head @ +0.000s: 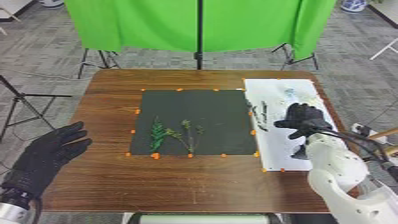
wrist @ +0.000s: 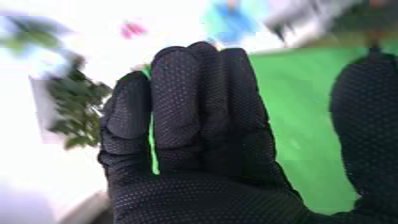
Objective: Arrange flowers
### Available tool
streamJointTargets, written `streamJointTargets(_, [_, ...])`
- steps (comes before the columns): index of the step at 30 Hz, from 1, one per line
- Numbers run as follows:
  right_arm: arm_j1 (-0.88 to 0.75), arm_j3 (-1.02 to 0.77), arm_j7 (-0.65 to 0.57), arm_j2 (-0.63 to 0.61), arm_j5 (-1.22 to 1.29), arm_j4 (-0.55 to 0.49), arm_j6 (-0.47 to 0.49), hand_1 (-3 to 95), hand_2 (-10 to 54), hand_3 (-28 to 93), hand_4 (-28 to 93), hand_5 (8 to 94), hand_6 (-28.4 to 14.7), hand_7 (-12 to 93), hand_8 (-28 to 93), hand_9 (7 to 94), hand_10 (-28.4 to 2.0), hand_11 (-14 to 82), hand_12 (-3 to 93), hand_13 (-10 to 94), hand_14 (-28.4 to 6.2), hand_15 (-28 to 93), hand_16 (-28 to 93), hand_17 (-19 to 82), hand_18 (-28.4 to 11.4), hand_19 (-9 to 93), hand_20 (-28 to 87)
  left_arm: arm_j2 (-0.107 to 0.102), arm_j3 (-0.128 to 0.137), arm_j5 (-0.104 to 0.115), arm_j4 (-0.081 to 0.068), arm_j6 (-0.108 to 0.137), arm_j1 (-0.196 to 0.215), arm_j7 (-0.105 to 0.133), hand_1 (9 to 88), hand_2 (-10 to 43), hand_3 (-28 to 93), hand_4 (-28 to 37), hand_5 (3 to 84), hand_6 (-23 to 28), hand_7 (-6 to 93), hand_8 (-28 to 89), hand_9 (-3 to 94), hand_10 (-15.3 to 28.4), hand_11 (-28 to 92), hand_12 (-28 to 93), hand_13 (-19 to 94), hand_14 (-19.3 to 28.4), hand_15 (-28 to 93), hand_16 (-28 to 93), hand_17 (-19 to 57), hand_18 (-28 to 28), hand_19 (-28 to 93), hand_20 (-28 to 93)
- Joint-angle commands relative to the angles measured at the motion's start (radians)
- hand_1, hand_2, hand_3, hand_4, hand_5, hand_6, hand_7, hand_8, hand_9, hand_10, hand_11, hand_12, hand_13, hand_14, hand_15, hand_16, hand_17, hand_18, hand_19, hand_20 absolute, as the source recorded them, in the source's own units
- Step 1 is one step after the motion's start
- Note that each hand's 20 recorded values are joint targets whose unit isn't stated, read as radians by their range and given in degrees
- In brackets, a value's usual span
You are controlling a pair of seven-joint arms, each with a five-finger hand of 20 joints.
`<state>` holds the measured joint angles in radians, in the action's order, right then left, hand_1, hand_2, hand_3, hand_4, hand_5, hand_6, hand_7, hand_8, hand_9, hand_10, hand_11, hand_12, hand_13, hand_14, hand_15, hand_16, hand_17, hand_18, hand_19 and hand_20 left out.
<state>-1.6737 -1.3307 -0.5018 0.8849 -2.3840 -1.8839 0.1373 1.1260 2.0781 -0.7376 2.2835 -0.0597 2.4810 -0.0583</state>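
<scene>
bright, even light across the head view, white glare washing out parts of the right wrist view

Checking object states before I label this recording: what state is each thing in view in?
Left hand: open
Right hand: open, empty
Green leaf: lying flat
Sprig: lying flat, beside the leaf
Dark mat: spread flat
White sheet: spread flat
Green curtain: hanging
</scene>
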Motion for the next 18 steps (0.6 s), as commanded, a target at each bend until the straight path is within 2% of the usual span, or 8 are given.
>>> streamJointTargets(1, [0.129,0.042,0.041,0.016,-0.081,-0.01,-0.054,19.1,-9.5,76,-28,61.7,-2.2,41,-22,66.0,-11.1,48.8,26.9,64,-8.7,71,22,32,-19.3,88,38,0.014,-0.006,-0.008,0.002,0.001,0.005,-0.009,28.2,3.9,70,-24.5,40.2,5.0,19.5,-11,35.2,12.0,27,16,28,15.7,41,-4,-6.2,22.4,52,1])
streamJointTargets(6, [0.21,0.097,0.018,0.01,-0.113,0.008,-0.057,18.6,-9.5,76,-28,62.7,-1.9,42,-21,66.1,-11.1,50.7,28.5,64,-8.9,73,23,32,-19.8,89,39,0.019,-0.001,-0.007,0.005,0.012,0.016,-0.003,28.2,3.9,70,-24.5,40.2,5.0,19.5,-11,35.2,12.1,27,16,28,15.7,41,-3,-6.2,22.3,52,1])
streamJointTargets(13, [0.316,0.159,-0.02,0.04,-0.088,0.092,0.164,18.6,-9.3,75,-28,63.3,-2.0,41,-21,66.2,-11.4,50.7,29.1,63,-9.3,73,23,32,-19.9,89,39,0.021,-0.003,-0.007,0.007,0.011,0.017,-0.007,28.2,4.0,70,-24.6,40.2,5.1,19.4,-11,35.2,12.1,27,16,28,15.7,41,-3,-6.2,22.3,52,1])
streamJointTargets(18, [0.355,0.183,0.001,0.052,-0.087,0.133,0.273,19.2,-9.3,70,-28,71.9,-0.9,42,-21,74.3,-11.3,50.6,29.7,68,-9.8,75,25,35,-20.9,92,40,0.022,-0.002,-0.007,0.011,0.016,0.023,-0.005,28.1,4.0,70,-24.5,40.2,5.0,19.4,-11,35.2,12.1,27,16,28,15.7,41,-4,-6.2,22.3,52,1])
